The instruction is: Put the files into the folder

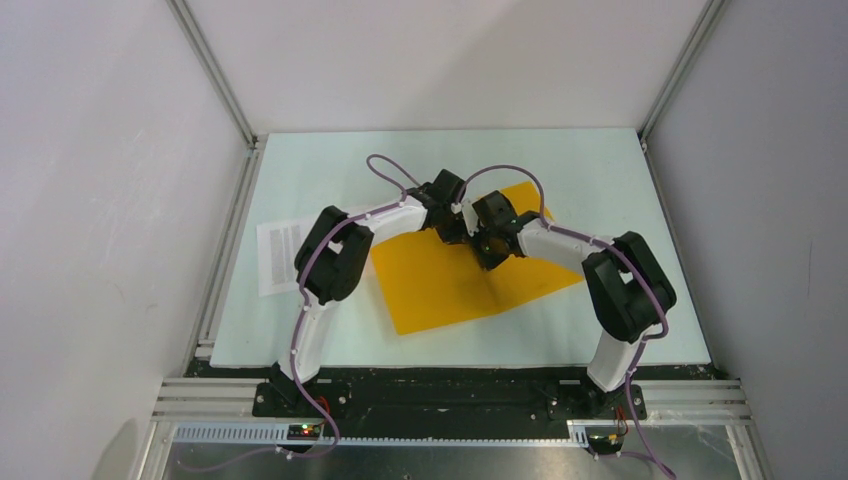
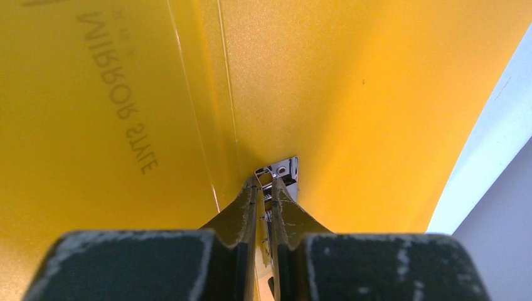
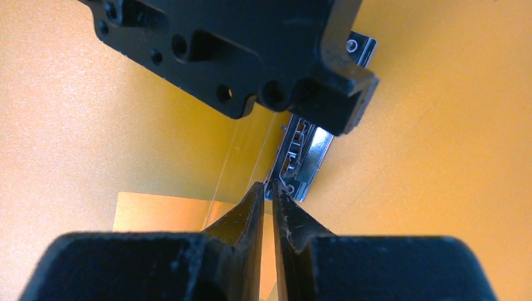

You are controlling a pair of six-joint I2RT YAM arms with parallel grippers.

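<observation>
The orange-yellow folder (image 1: pixel 450 285) lies open on the table's middle. Its metal clip (image 2: pixel 285 169) sits along the inner fold and also shows in the right wrist view (image 3: pixel 307 147). My left gripper (image 1: pixel 455 228) is over the fold; in its wrist view (image 2: pixel 266 183) the jaws are pinched on the clip's near end. My right gripper (image 1: pixel 482 245) faces it from the right, shut, its tips (image 3: pixel 268 187) at the clip's other end, with part of it pinched between them. The left gripper's black body (image 3: pixel 238 50) hangs just beyond. The files (image 1: pixel 280 255), white printed sheets, lie at the left, partly under the left arm.
The pale table (image 1: pixel 600 170) is enclosed by white walls with aluminium posts at the back corners. The two arms meet over the folder's middle, close together. Purple cables loop above both wrists.
</observation>
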